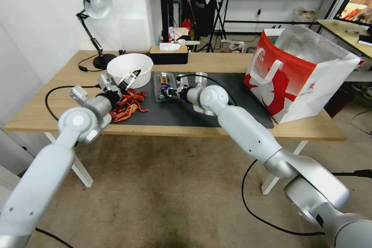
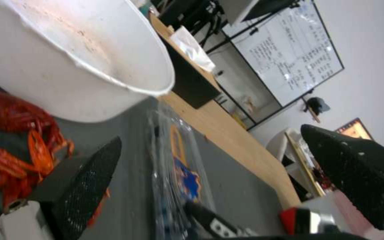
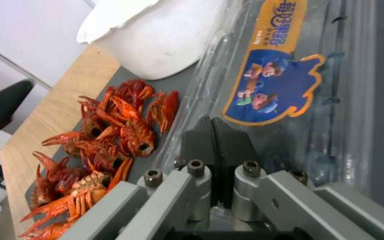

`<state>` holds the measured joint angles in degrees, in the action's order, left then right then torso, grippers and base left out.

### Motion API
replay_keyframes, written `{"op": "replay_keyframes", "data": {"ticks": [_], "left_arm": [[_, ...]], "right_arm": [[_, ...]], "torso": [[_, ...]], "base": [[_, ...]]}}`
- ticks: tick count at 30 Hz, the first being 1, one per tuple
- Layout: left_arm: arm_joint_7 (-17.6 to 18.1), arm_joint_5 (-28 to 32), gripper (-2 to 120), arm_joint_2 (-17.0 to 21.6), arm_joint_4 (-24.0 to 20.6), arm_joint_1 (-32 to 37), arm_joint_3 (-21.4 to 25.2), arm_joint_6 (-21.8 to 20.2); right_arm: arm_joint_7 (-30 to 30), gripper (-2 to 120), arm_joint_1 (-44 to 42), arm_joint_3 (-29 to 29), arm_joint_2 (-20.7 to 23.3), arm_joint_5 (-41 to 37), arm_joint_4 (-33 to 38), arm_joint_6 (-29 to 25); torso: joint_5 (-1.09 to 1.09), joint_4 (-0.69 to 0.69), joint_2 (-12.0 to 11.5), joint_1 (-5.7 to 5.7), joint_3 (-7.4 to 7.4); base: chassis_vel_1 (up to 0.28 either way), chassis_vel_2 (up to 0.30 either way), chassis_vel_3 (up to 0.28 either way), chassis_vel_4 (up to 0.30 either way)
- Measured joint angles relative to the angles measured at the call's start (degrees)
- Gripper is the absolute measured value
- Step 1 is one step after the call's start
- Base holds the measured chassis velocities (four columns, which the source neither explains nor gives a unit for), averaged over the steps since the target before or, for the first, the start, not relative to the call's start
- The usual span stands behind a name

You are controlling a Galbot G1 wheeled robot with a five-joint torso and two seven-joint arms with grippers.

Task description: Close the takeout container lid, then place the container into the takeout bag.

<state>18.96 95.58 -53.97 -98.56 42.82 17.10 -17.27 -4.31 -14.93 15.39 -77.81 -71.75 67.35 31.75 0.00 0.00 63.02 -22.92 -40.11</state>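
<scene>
The takeout container lies on the black mat, just beside the white bowl, its labelled lid down flat. The right gripper rests at its near edge, fingers pressed together on the clear plastic. The left gripper hovers over the crayfish with fingers spread. The takeout bag stands open, well apart at the mat's right end.

One takeout container with one label sticker; one takeout bag; one white bowl; one heap of red crayfish, individuals not countable; one desk lamp; one tissue box; two grippers: left gripper, right gripper.
</scene>
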Motion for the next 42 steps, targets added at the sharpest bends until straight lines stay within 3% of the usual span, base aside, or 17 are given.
{"op": "replay_keyframes", "data": {"ticks": [7, 15, 30, 42], "left_arm": [[0.4, -1.3, 100, -1.6, 6.6, -4.9, -3.2, -0.1], [0.1, -3.2, 100, -1.8, 7.8, -5.8, -4.7, -0.3], [-0.1, -0.4, 100, -2.4, 13.1, -12.4, -9.3, -10.9], [-0.6, -2.7, 100, -4.5, 19.4, -16.2, -13.1, -10.7]], "right_arm": [[0.3, 0, 0.0, 0.3, -0.3, 0.7, -0.1, 0.1], [0.3, 0, 0.0, 0.7, -0.4, 0.9, 0.3, 0.1], [0.2, 0, -0.5, 0.9, 0.0, 1.2, 0.9, 0.3], [0.3, 0, -0.2, 0.8, 0.4, 1.2, 1.1, 0.5]], "torso": [[0.00, -0.02, 0.0, -0.01, 0.00], [0.00, 0.02, 0.0, 0.01, 0.00], [0.00, 0.00, 0.0, 0.01, 0.00], [0.00, 0.00, 0.0, 0.00, 0.00]], "base": [[0.000, 0.000, 0.000, 0.000], [0.000, 0.000, 0.000, 0.000], [0.000, 0.000, 0.000, 0.000], [0.000, 0.000, 0.000, 0.000]]}}
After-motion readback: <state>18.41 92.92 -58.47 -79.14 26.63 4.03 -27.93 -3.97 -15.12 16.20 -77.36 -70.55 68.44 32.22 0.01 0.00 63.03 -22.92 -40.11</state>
